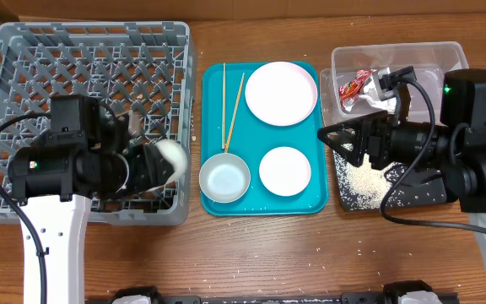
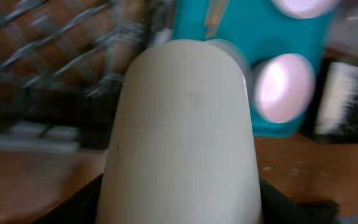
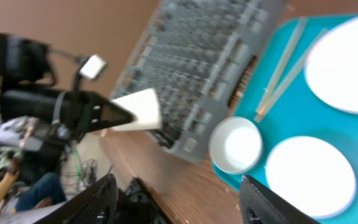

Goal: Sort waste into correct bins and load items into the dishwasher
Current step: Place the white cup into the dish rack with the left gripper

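cup: small, white, lying on its side in the left fingers, over the 4 o'clock part of the dish rack; cannot tell whether it touches the pegs
left fingers: closed against the cup's sides; in the wrist view the cup fills the middle with a dark finger low on either side
right fingers: spread wide with nothing between them, tips pointing to 9 o'clock, over the place where the clear tub meets the black tray
teal tray: on the worktop, between the rack and the bins
plate: at 1 o'clock on the teal tray
chopsticks: at 11 o'clock on the teal tray, converging toward their near ends
pale grey bowl: at 7 o'clock, overhanging the tray's edge
small white bowl: at 5 o'clock on the tray
red wrapper: inside the clear tub, at its 9 o'clock end
rice: heaped at the black tray's 9 o'clock end, with stray grains on the worktop
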You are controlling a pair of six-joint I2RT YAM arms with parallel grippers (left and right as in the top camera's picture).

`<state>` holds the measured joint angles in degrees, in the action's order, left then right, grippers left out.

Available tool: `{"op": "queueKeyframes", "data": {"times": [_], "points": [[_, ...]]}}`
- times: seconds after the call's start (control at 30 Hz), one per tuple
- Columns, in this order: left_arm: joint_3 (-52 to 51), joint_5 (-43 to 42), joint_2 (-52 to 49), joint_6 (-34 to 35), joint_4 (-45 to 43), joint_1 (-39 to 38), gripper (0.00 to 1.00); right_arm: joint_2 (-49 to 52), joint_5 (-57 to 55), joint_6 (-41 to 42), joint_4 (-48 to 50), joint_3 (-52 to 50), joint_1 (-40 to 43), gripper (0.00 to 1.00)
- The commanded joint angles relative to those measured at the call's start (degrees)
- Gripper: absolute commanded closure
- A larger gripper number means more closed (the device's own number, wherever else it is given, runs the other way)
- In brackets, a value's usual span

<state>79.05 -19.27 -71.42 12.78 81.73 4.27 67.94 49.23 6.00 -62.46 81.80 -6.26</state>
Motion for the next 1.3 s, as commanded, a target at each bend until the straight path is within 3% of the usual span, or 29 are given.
{"op": "queueKeyframes", "data": {"times": [0.0, 0.2, 0.37, 0.53, 0.63, 0.87, 1.0, 1.17, 1.23, 1.27], "points": [[-0.15, 24.63, 0.28, 9.42, 4.46, 0.28, 0.41, 0.50, -6.75, -0.26, -1.81, 0.28, 0.17, 0.36], [-1.42, 30.77, 0.28, 10.60, 4.85, 0.39, 0.36, 0.55, -8.72, -0.26, -3.41, 0.28, 0.17, 0.36], [-6.88, 30.16, 0.24, 10.60, -0.96, 0.70, 0.36, 0.55, -8.72, -0.24, -3.89, 0.28, 0.17, 0.36], [-14.95, 29.70, -0.52, 10.58, -8.87, 0.70, 0.29, 0.55, -8.72, -0.35, -4.74, 0.28, 0.17, 0.36], [-15.93, 27.30, -2.03, 10.43, -10.88, 0.70, 0.00, 0.55, -8.72, -0.46, -4.76, 0.28, 0.17, 0.36], [-6.25, 23.52, -2.29, 6.84, -5.44, 0.68, 0.04, 0.55, -8.72, -0.46, -5.07, 0.28, 0.17, 0.34], [5.57, 14.23, -1.40, -1.86, -0.28, 0.35, 0.15, 0.55, -10.23, -1.90, -6.38, 0.28, -0.07, 0.35], [16.46, 10.91, 4.17, -10.97, 4.17, -1.92, 0.16, 0.52, -12.79, -1.95, -8.39, 0.28, -0.52, 0.34], [18.10, 10.86, 8.11, -12.57, 4.61, -2.67, 0.16, 0.52, -12.72, -1.92, -9.03, 0.28, -0.52, 0.29], [18.27, 10.97, 10.62, -12.66, 4.39, -2.82, 0.10, 0.52, -12.70, -1.92, -9.29, 0.28, -0.52, 0.27]]}}
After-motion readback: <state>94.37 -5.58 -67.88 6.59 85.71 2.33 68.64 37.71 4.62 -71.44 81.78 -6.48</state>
